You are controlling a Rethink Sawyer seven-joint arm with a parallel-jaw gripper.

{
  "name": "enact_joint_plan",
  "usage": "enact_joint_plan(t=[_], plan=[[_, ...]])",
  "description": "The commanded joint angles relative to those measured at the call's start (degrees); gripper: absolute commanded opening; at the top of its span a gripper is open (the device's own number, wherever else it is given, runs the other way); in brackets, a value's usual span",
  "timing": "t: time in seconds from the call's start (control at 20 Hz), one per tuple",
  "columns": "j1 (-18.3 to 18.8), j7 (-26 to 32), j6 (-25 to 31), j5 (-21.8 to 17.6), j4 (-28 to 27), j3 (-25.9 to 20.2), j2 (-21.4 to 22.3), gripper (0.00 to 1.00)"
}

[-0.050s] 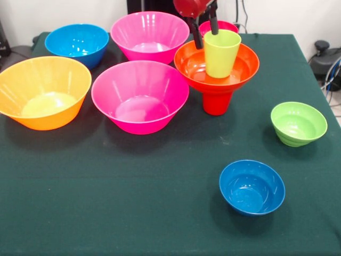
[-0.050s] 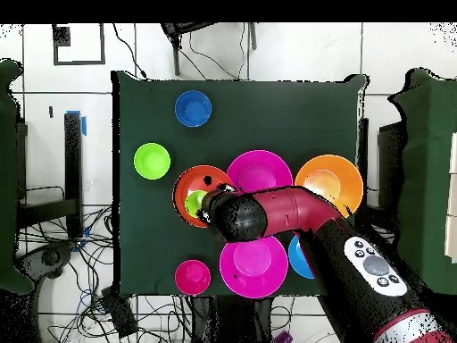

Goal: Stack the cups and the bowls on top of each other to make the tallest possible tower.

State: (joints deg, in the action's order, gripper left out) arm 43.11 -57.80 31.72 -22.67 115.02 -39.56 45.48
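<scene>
The tower stands right of centre: a red cup (image 1: 217, 102) as base, a wide red-orange bowl (image 1: 192, 66) on it, and a lime-green cup (image 1: 221, 53) upright inside that bowl. My gripper (image 1: 206, 40) hangs over the green cup's rim, fingers (image 1: 197, 33) apart, one on each side of it. From above, the arm's wrist covers the gripper at the lime cup (image 2: 195, 204) in the red-orange bowl (image 2: 186, 183). Loose on the cloth are two big pink bowls (image 1: 139, 96) (image 1: 149, 36), a yellow-orange bowl (image 1: 43, 92), a mid-sized blue bowl (image 1: 77, 42), a small green bowl (image 1: 298, 122) and a small blue bowl (image 1: 251, 186).
A small pinkish-red bowl (image 1: 224, 25) sits behind the tower, partly hidden. The dark green table (image 1: 106, 202) has open cloth at the front. Cables and equipment lie off the table's right edge.
</scene>
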Motion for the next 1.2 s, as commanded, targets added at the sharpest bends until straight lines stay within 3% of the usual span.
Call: enact_joint_plan(t=[0.05, 0.4, 0.9, 1.2], plan=[[-2.29, -2.38, 7.27, 2.01, 0.09, -2.34, 3.05, 1.0], [-2.26, 0.13, 10.25, 2.92, -5.54, -3.19, 5.3, 1.0], [-0.49, 7.99, 14.74, -3.31, -16.12, -1.49, -1.22, 1.0], [-1.38, 9.87, 20.58, -4.86, -24.17, -0.14, -4.05, 1.0]])
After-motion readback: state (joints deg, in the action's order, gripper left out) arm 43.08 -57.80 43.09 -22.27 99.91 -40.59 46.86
